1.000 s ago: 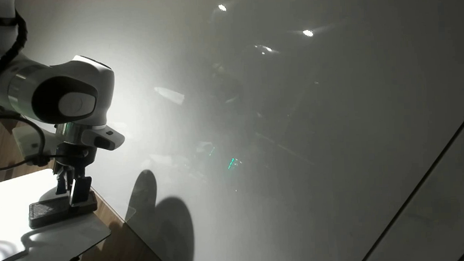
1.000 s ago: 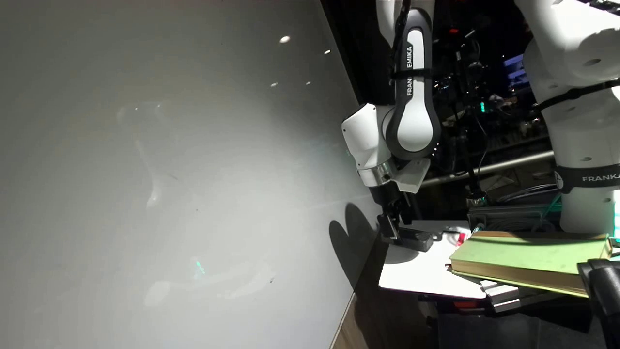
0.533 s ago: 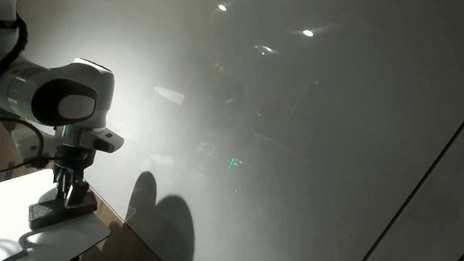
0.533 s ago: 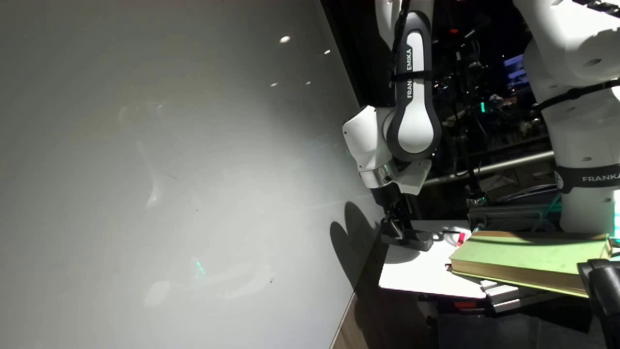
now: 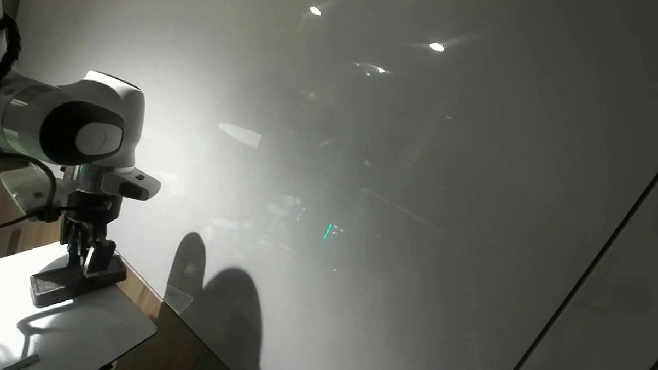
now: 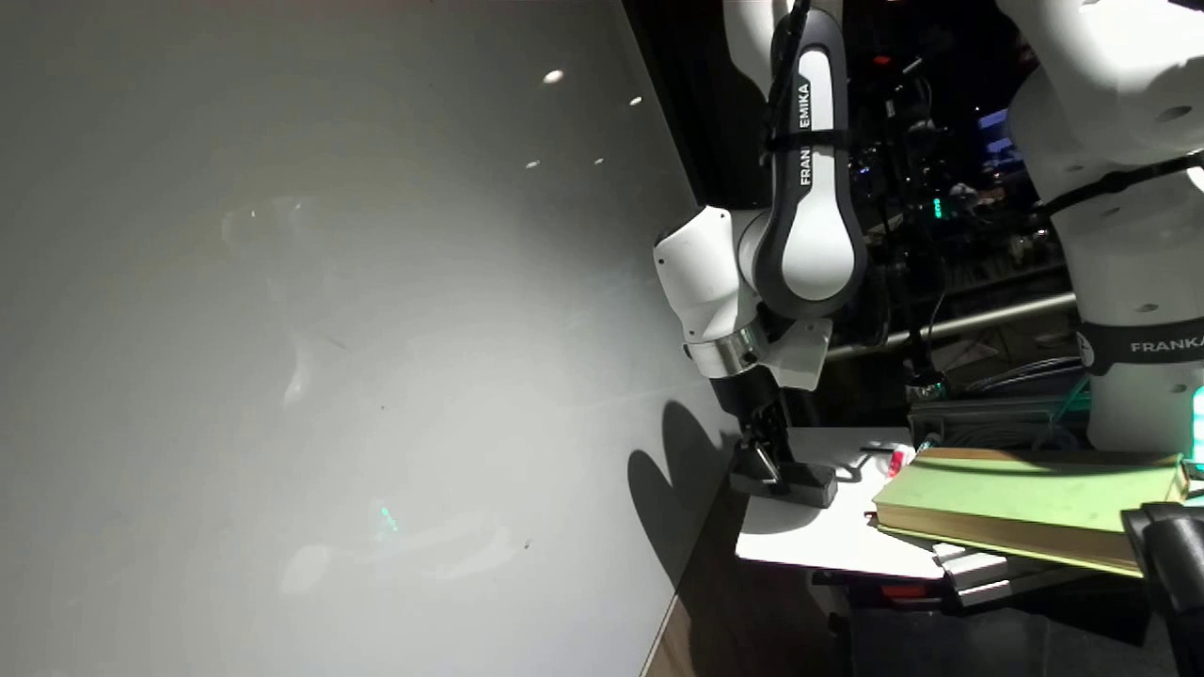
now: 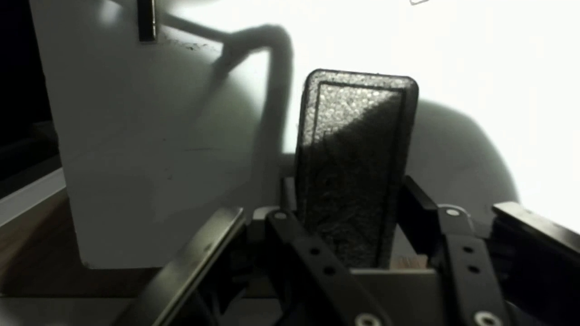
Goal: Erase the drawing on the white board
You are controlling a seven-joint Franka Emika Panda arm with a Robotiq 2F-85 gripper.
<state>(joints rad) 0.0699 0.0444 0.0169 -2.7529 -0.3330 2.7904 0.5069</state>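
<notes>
At the table [image 5: 93, 324] beside the white board [image 5: 417, 204]: one eraser [image 7: 355, 167], which closed-in fingers [image 7: 421, 217] pinch by its long sides, likely to leave the underside free for wiping; drawing not discernible.

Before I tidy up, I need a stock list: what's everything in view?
white board: 1, grey, in both exterior views
table: 1, white, beside the white board
eraser: 1, black, over the table
book: 1, green, lower right in an exterior view
small item: 1, red and white, on the table
strip: 1, black, on the table
wood surface: 1, brown, between white board and table
rail: 1, silver, behind the book
fixture: 1, black, right of the book
background clutter: too dark to count
arm: 1, white, above the table
hand: 1, black, closed on the eraser
</notes>
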